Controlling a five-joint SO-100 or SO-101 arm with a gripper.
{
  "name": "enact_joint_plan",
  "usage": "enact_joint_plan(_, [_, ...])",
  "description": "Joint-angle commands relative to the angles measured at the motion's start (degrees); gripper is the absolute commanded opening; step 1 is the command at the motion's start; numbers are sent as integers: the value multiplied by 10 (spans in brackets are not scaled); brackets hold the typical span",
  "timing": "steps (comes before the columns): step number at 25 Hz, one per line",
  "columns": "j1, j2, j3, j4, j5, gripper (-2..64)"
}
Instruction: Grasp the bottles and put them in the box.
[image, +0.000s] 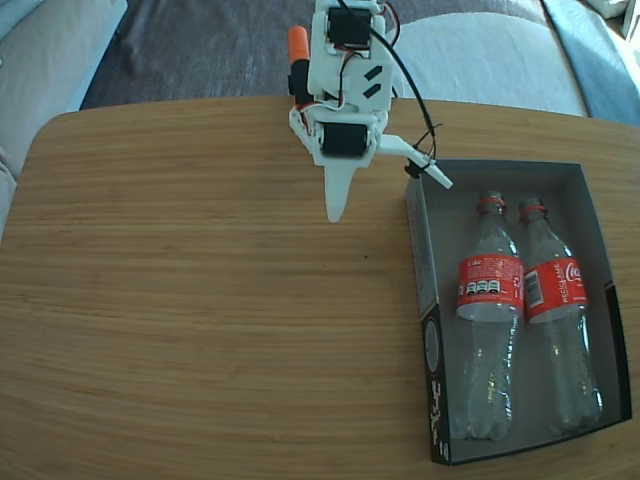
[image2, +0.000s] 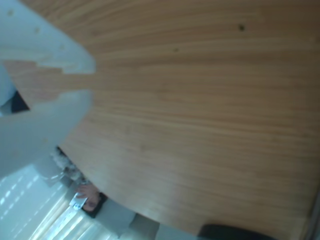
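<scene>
Two clear bottles with red labels lie side by side inside the box (image: 500, 172) at the right of the fixed view, necks pointing to the far side. The left bottle (image: 489, 305) and the right bottle (image: 556, 300) nearly touch. My gripper (image: 334, 211) hangs over the table just left of the box's far left corner. It is open wide and holds nothing: one white finger points down and the other sticks out right over the box's corner. The wrist view shows two blurred white fingers (image2: 42, 117) above bare wood; bottles and box are out of that view.
The rounded wooden table (image: 200, 300) stretches left of the box. Grey and light blue cushions (image: 490, 60) lie beyond its far edge. The box sits close to the table's right and front edges. In the wrist view the table edge (image2: 130, 207) curves along the bottom left.
</scene>
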Motion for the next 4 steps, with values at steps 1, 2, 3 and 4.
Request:
enact_joint_plan(1, [4, 3, -6, 1, -2, -3])
enact_joint_plan(2, [4, 3, -6, 1, -2, -3])
enact_joint_plan(3, [4, 3, -6, 1, -2, -3])
enact_joint_plan(4, [4, 3, -6, 1, -2, -3])
